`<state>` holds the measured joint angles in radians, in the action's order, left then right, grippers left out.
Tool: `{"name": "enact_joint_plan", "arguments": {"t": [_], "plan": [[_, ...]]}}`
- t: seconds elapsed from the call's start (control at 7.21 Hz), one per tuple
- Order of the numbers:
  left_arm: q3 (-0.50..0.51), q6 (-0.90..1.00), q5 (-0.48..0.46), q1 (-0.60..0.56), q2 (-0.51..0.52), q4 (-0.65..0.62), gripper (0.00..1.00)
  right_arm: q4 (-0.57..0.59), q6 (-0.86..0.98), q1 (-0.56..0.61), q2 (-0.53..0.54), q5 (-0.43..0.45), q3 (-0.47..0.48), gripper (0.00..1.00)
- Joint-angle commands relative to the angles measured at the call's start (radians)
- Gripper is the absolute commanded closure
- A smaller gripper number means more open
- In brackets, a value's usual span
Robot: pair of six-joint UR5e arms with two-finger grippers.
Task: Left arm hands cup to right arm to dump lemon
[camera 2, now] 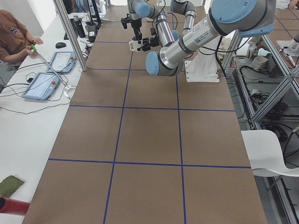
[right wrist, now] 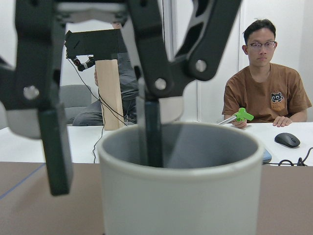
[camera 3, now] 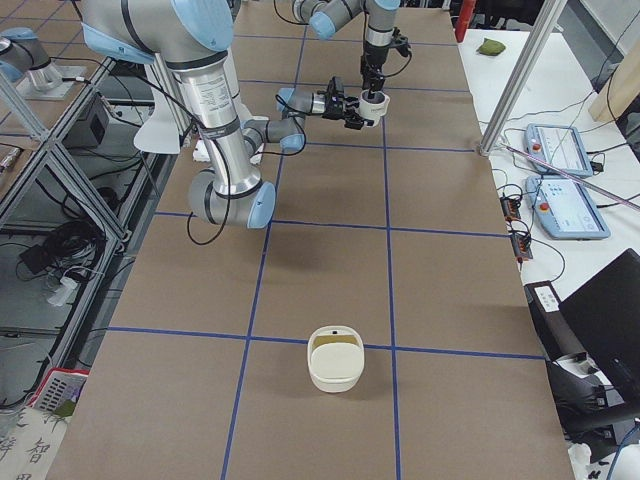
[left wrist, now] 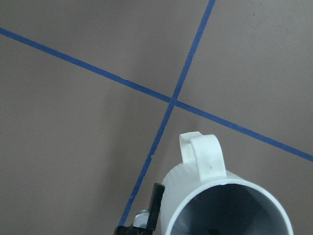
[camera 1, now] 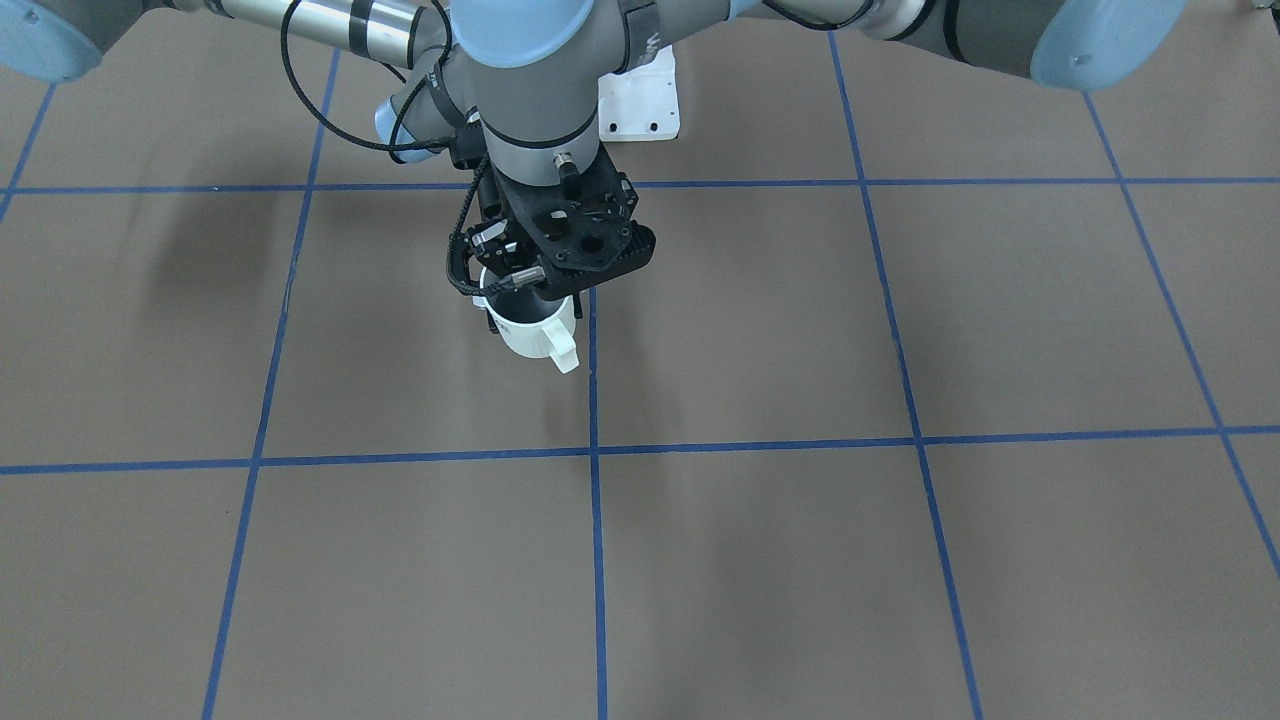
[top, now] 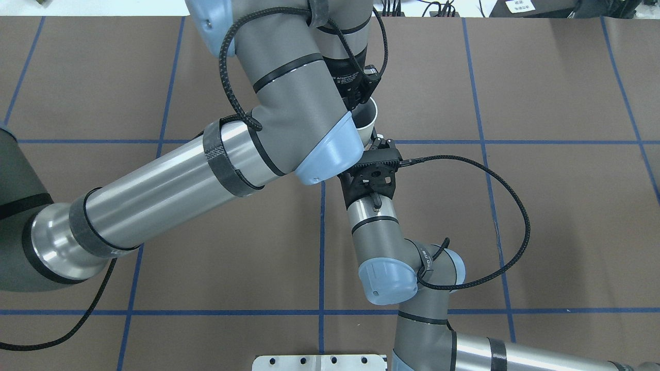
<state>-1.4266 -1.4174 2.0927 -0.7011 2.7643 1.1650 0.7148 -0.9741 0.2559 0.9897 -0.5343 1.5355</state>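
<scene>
The white cup (camera 1: pixel 535 330) hangs upright above the table's middle, its handle (left wrist: pixel 203 152) turned away from the robot. My left gripper (right wrist: pixel 100 171) comes down from above and is open. Its outer finger (right wrist: pixel 56 156) stands clear of the cup's (right wrist: pixel 181 196) wall and its inner finger (right wrist: pixel 149 132) hangs inside, also clear. My right gripper (top: pixel 379 143) reaches in level from the robot's side and is shut on the cup's (top: pixel 367 119) body, its own fingers mostly hidden. The lemon shows in no view; the little of the inside (left wrist: pixel 230 210) that shows looks grey.
A cream bowl (camera 3: pixel 335 358) stands on the table towards my right end. The white base plate (camera 1: pixel 640 100) sits behind the arms. Past the table's far edge is a white desk with tablets (camera 3: pixel 565 150), and a seated person (right wrist: pixel 266 83) holds a green-tipped tool.
</scene>
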Motion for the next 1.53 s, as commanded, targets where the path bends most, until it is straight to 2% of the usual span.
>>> {"name": "enact_joint_plan", "arguments": {"t": [0.0,0.14,0.28,0.42,0.97,1.39], "plan": [[0.0,-0.002,0.007,0.002,0.0,-0.001,0.95,0.0,0.0,-0.001,-0.002,-0.001,0.0,0.57],[0.0,-0.002,0.019,0.002,0.0,-0.001,1.0,0.0,0.0,0.0,0.0,-0.001,0.0,0.57],[0.0,-0.002,0.02,0.002,0.0,-0.001,1.0,-0.002,0.0,-0.001,0.006,-0.001,0.0,0.11],[0.0,-0.002,0.02,0.002,0.001,-0.001,1.0,-0.005,0.0,0.0,0.007,-0.001,0.0,0.0],[-0.002,-0.002,0.021,-0.003,0.005,-0.011,1.0,-0.009,-0.003,0.0,0.018,-0.001,0.003,0.0],[-0.011,-0.002,0.023,-0.052,0.012,0.004,1.0,-0.014,-0.005,-0.003,0.03,-0.001,0.005,0.0]]}}
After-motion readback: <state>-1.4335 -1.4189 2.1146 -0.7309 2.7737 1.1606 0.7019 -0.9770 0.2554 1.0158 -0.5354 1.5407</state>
